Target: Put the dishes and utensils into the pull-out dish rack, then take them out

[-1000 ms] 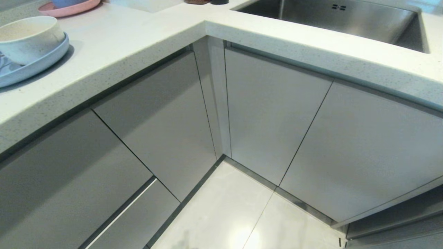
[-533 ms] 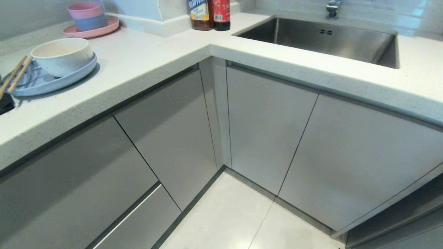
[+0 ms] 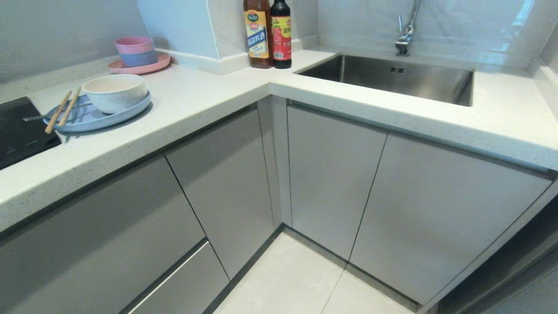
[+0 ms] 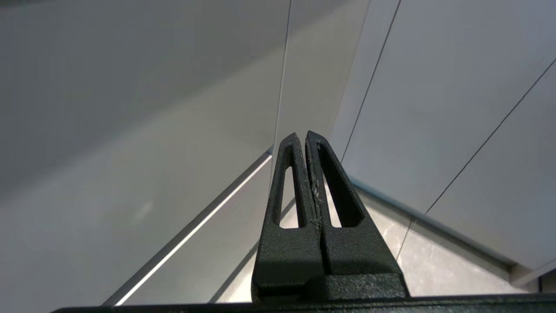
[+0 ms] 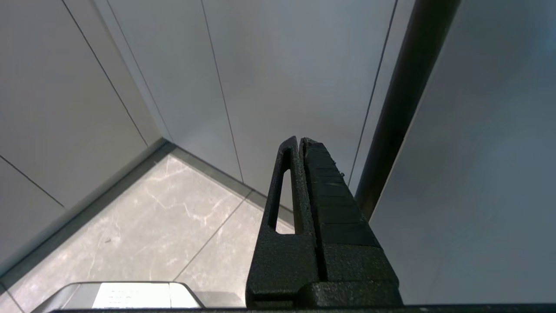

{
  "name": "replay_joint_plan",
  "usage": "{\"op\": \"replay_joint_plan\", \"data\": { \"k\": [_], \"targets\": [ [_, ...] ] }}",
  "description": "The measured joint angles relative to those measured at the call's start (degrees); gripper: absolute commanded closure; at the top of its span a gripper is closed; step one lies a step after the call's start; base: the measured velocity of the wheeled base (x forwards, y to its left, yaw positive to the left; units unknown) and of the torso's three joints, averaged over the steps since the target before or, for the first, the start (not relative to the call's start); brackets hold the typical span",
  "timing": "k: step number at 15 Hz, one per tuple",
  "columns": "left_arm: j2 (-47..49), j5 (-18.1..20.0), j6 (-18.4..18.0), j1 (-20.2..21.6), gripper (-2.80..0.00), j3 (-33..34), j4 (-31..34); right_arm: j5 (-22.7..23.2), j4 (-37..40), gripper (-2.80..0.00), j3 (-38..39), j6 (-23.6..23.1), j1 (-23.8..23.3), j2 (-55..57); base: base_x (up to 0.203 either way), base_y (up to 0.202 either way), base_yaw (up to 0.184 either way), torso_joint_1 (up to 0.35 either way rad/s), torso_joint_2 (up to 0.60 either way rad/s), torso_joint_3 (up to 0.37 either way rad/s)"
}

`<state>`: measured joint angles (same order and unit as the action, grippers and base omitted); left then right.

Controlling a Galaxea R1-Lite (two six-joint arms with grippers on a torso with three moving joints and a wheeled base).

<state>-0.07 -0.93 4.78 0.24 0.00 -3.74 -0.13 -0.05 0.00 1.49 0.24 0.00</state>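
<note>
Plate (image 3: 93, 118): flat, round, light-blue, matte, sitting on the white speckled stone table (image 3: 196, 98), left run, next to a black glossy cooktop (image 3: 19, 131). Cream-white bowl (image 3: 115, 93) stands upright on the plate's right half, faintly speckled inside. Pair of light wooden chopsticks (image 3: 63, 110) lies across the plate's left rim, ends overhanging toward the cooktop. Slim silver utensil (image 3: 48, 115) lies flat on the plate, handle poking off the left edge.

Dish rack: not visible as such, all pale grey flat cabinet fronts (image 3: 331, 174) under the table are closed, handleless, thin dark seams.

Further back: pink plate (image 3: 139, 66) with a pink-and-blue cup (image 3: 136, 51) on it. Two bottles (image 3: 268, 35) at the corner, one yellow label, one red label, print too small to read. Stainless sink (image 3: 388, 78) inset on the right run, chrome tap (image 3: 406, 35) behind it. Floor is glossy pale marbled tile (image 3: 296, 279).

Left gripper (image 4: 305, 138): black textured fingers pressed together, nothing between, low by the cabinet fronts. Right gripper (image 5: 299, 141): fingers pressed together too, empty, above the floor tile.
</note>
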Motion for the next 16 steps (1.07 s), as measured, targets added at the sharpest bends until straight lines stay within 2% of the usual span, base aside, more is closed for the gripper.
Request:
{"op": "replay_joint_plan", "data": {
  "k": [16],
  "targets": [
    [0.0, 0.0, 0.0, 0.0, 0.00, 0.0, 0.0, 0.0, 0.0, 0.00, 0.0, 0.0, 0.0, 0.0, 0.000, 0.000, 0.000, 0.002, 0.00, 0.201]
  ]
}}
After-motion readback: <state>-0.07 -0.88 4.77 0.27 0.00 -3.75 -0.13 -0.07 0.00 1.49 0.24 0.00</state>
